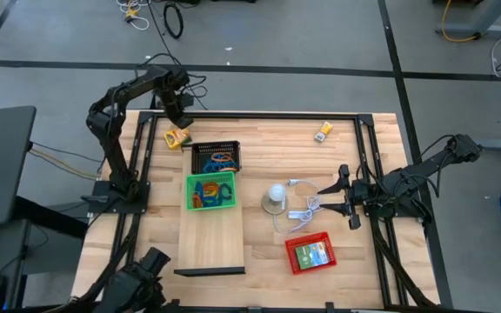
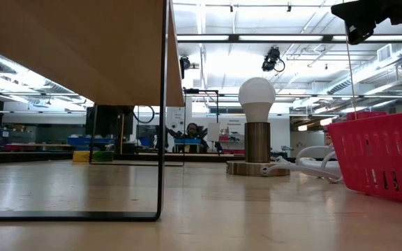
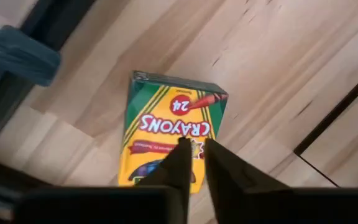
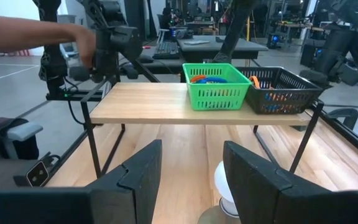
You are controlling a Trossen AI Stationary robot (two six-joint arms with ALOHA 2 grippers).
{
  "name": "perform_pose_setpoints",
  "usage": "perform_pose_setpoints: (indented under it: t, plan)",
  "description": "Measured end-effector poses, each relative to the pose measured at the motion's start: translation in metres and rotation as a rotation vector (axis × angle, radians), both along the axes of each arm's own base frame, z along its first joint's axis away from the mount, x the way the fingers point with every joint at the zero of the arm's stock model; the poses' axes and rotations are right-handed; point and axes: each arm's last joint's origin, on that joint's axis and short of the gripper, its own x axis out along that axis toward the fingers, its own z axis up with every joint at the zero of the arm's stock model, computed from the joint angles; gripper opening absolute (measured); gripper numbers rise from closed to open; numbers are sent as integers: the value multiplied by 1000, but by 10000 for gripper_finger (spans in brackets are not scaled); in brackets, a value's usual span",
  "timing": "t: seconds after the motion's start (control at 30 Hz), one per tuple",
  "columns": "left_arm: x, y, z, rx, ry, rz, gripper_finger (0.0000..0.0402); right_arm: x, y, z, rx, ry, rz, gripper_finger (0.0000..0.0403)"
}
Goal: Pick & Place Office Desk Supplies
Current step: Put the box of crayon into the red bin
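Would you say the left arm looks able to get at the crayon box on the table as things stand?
Probably yes. The left gripper hangs right over the crayon box, which lies flat on bare wood, nothing covering it. Its fingers look nearly together, so they would likely need to open first.

Overhead down on table point(image 1: 320, 156); low level view; left wrist view close, right one wide, showing green tray point(image 4: 216, 87).

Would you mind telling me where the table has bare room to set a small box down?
The far edge is free between the crayon box and the small yellow item, behind the black tray. The front right corner beyond the red tray is also bare. It is crowded around the lamp and its cord, beside the right gripper.
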Motion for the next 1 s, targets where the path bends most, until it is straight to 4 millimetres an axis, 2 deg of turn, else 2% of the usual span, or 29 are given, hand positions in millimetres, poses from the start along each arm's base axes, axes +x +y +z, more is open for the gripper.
perform_pose_setpoints:
  t: [0.3,0.43,0.73,1.0]
  plan:
    - [-2,14,-34,-38,135,32,190,0,0,-1,0,7,0,181]
    - [-8,20,-41,-43,139,62,230,0,0,-1,5,11,-1,181]
    - [-7,25,-51,-73,91,58,239,0,0,-1,12,15,-2,181]
    - [-6,30,-80,-163,108,45,233,0,0,-1,15,15,-5,181]
